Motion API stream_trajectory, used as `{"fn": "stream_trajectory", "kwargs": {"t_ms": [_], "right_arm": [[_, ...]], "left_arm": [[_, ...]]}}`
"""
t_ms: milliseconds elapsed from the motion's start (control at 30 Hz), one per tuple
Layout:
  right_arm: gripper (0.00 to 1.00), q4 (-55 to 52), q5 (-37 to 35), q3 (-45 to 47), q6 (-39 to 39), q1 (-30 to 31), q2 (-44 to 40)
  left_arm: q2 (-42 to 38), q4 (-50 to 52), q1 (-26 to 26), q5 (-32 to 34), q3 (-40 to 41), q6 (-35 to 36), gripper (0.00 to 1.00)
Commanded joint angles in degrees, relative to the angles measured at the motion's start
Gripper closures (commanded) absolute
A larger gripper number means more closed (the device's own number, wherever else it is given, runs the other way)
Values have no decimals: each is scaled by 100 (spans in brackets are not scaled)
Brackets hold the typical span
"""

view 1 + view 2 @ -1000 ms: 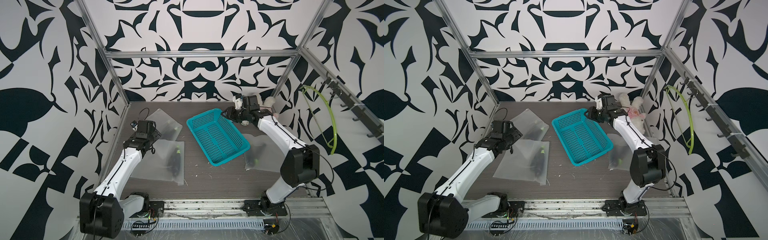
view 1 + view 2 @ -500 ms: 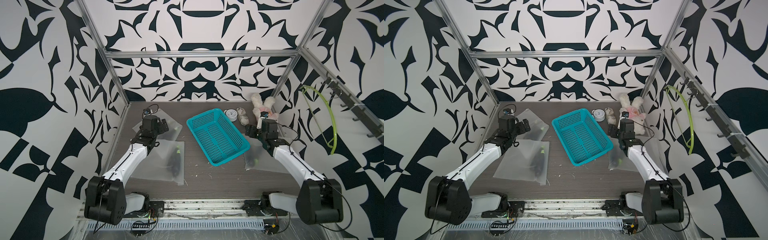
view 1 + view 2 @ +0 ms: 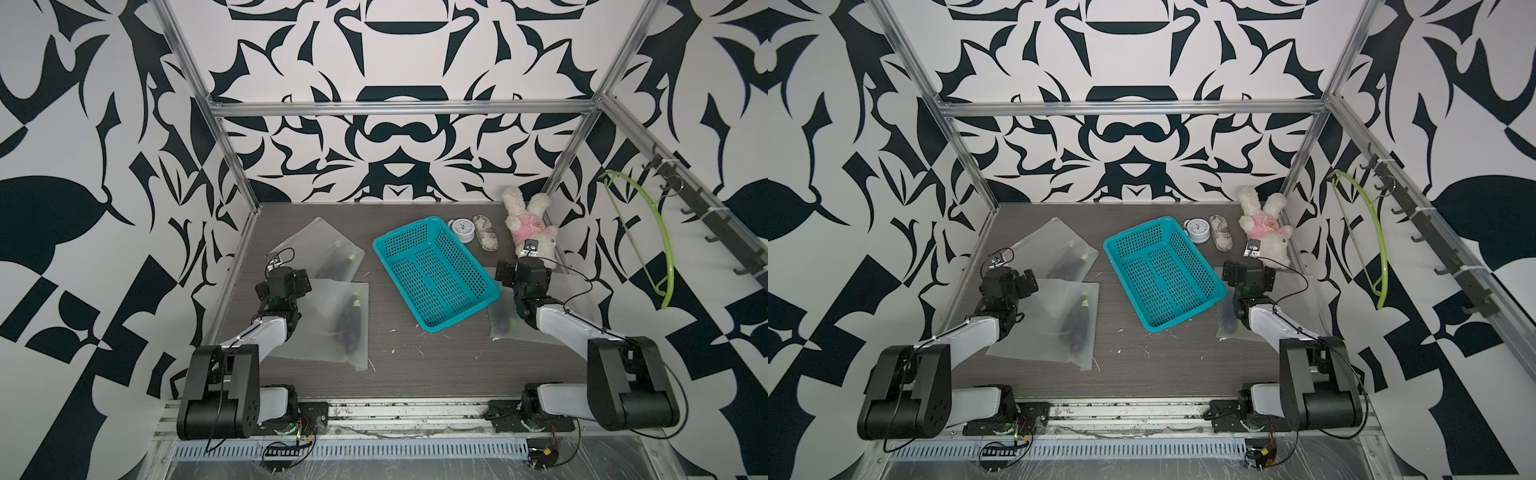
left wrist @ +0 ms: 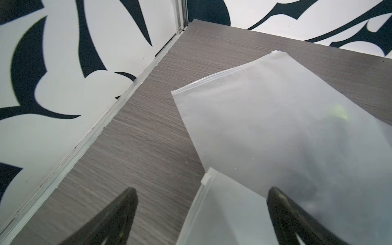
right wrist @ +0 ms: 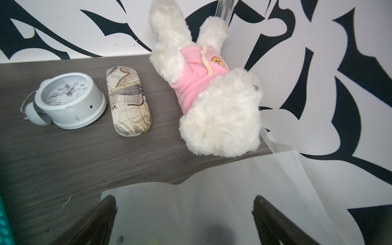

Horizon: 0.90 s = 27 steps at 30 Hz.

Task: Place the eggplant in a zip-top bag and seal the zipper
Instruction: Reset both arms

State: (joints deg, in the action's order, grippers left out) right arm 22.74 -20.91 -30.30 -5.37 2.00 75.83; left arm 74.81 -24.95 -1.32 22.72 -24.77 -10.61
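Honestly, the thing most likely to bite you here is grabbing film instead of zipper. Your left end effector (image 4: 202,193) is spread wide with nothing in it. It hangs over the zipper corner of the near bag (image 3: 324,340), and that corner overlaps the edge of the far bag (image 4: 275,127). Close down sloppily and I reckon you pinch both bags, or drag one across the worktop (image 3: 415,374) and shift the other. Plastic this limp probably crumples rather than slides, too.

The eggplant (image 3: 348,322) in the near bag lies well inside it, off toward the basket (image 3: 432,274) side of that end effector, not between the fingers. A second eggplant (image 3: 332,262) shows dark through the far bag.

Your right end effector (image 5: 184,199) is spread and empty as well, over the right-hand bag (image 5: 212,201), whose far edge curls up against the wall. A dark blur sits under the film between the fingers, probably eggplant too. You can't tell from these views whether any zipper is fully shut.
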Motion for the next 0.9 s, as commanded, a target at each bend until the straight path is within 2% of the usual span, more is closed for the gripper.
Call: {"fn": "stream_trajectory", "kwargs": {"t_ms": [0, 100, 167, 233, 267, 333, 400, 500, 567, 633, 667, 733, 800, 867], "right_arm": [[0, 822, -349, 255, -73, -57, -82], [0, 1025, -289, 319, 5, -62, -78], [0, 1075, -157, 324, -21, -73, -75], [1, 1372, 66, 400, 97, -76, -44], [0, 1524, 194, 434, 190, -72, -19], [0, 2108, 649, 626, 279, -73, 98], [0, 2397, 911, 686, 348, -64, 164], [1, 2273, 926, 723, 481, -65, 26], [0, 1761, 801, 698, 436, -56, -223], [0, 1127, 831, 680, 311, -26, -530], [1, 1243, 868, 764, 321, -6, -536], [0, 1683, 926, 880, 197, 12, -265], [0, 1329, 1157, 666, 237, 20, 82], [1, 2224, 1130, 979, 345, 132, 545]], "left_arm": [[-92, -1467, 81, -67, 491, 228, 0], [349, -2903, 82, -73, 953, 361, 0], [812, -3267, 80, -120, 912, 411, 0], [1614, -3869, 57, -338, 724, 648, 0], [1729, -3884, 1, -196, 640, 788, 0], [1254, -2499, 125, -440, 367, 408, 0], [1574, -3238, 207, -479, 450, 486, 0], [1345, -2543, 279, -633, 318, 345, 0], [1470, -2935, 294, -634, 392, 392, 0], [1410, -2720, 296, -635, 355, 359, 0], [1380, -2659, 292, -639, 342, 350, 0], [1422, -2775, 295, -629, 367, 371, 0], [1415, -2744, 297, -629, 368, 360, 0], [1405, -2743, 292, -630, 368, 358, 0]]}}
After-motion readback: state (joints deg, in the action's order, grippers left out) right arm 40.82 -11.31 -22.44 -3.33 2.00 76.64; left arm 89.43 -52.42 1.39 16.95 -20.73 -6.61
